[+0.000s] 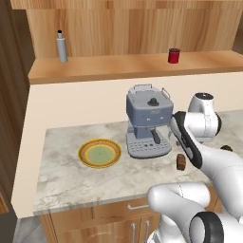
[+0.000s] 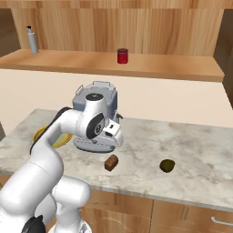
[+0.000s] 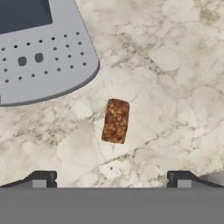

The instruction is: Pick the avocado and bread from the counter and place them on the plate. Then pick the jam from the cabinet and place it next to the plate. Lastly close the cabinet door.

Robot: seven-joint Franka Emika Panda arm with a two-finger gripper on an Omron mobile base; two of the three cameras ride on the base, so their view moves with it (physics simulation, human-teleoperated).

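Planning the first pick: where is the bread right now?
The bread lies on the counter before the coffee machine, left of the avocado in the right base view.

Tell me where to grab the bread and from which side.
Grip the bread across its two long sides, at mid-length, coming straight down from above. It lies flat on the counter, a narrow block clear of the coffee machine, so its short width should fit between the open fingers.
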